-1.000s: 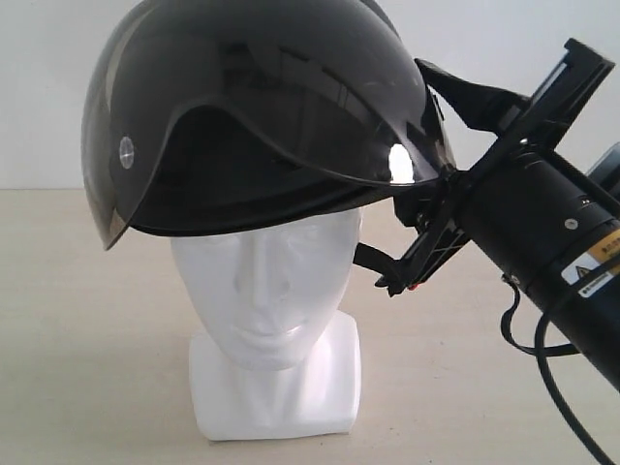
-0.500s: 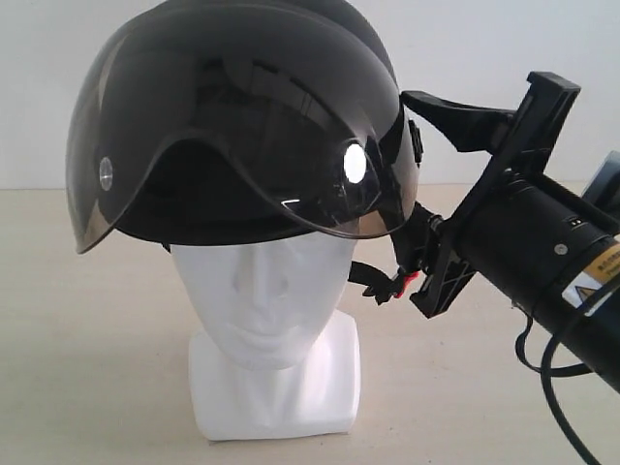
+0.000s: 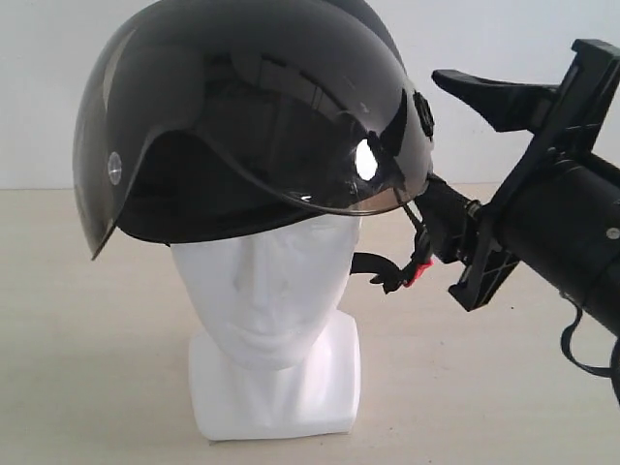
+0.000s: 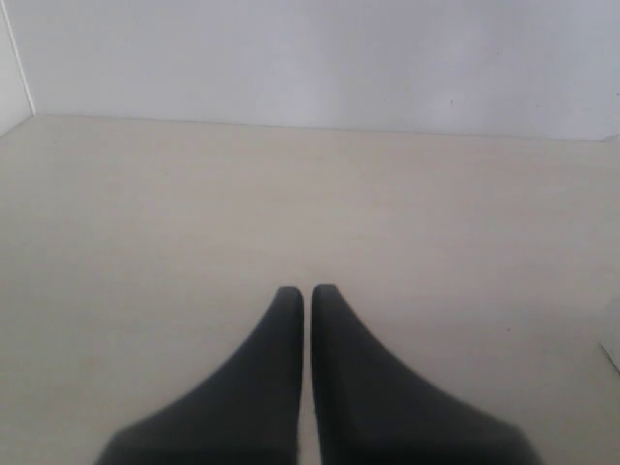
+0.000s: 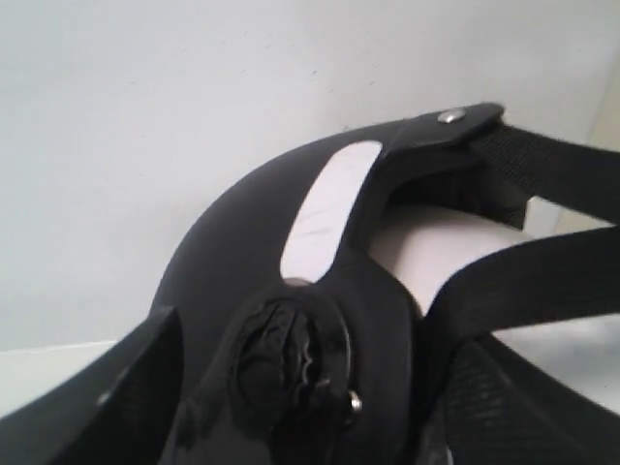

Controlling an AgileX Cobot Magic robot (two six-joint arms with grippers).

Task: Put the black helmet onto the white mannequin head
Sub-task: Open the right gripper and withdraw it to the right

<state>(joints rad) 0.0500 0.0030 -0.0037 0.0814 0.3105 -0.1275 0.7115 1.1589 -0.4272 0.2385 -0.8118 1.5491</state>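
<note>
The black helmet [image 3: 252,116] sits on the white mannequin head [image 3: 271,291], its tinted visor [image 3: 320,145] raised over the brow. The chin strap with its red buckle [image 3: 418,274] hangs at the helmet's right side. My right gripper [image 3: 455,160] is open beside that side: one finger is clear of the shell and the other lies near the lower rim. Its wrist view shows the helmet rim [image 5: 291,291], a strap [image 5: 542,281] and some of the mannequin head [image 5: 436,252] close up. My left gripper [image 4: 307,291] is shut and holds nothing, over bare table.
The mannequin's squarish base [image 3: 276,392] stands on a beige table [image 3: 87,349] with a white wall [image 3: 39,87] behind. The right arm's thick black body [image 3: 572,242] and its cable [image 3: 581,349] fill the right side of the exterior view.
My right gripper is still at the helmet's right side. The helmet has shifted and settled onto the head.
</note>
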